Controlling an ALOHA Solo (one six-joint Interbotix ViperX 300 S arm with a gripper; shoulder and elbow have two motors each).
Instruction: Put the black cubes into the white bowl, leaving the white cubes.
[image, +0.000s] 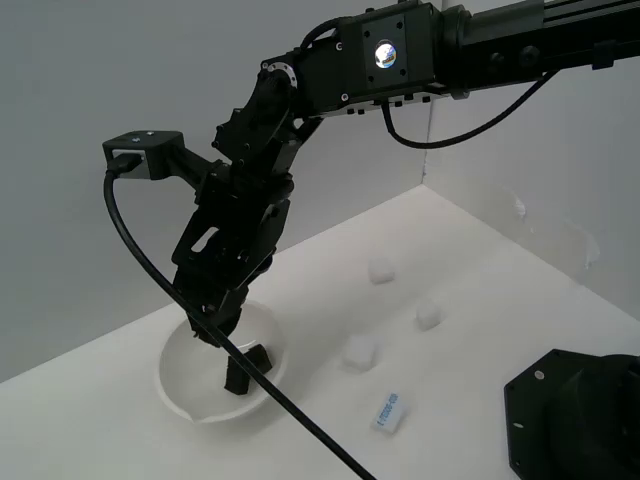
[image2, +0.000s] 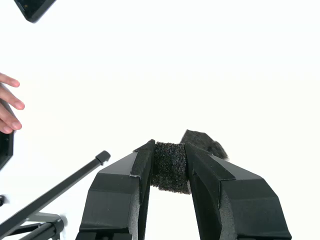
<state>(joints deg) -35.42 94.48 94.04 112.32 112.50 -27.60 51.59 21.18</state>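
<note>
The gripper (image2: 170, 172) had its jaws closed narrowly on a black cube (image2: 170, 167), pinched between both pads and held down inside the white bowl (image: 178, 375). Just behind it, a second black cube (image2: 204, 140) lay in the bowl. Farther off, three white cubes (image: 360, 352) sat apart on the table (image: 500, 300), with a flat white block (image: 391, 411) nearby. Fingers (image2: 9, 107) showed at the wrist view's edge.

Black cube (image2: 170, 167): clamped between jaws | second black cube (image2: 206, 141): just beyond jaws | white bowl (image: 180, 375): under jaws | white cubes (image: 360, 352): well apart from jaws.
</note>
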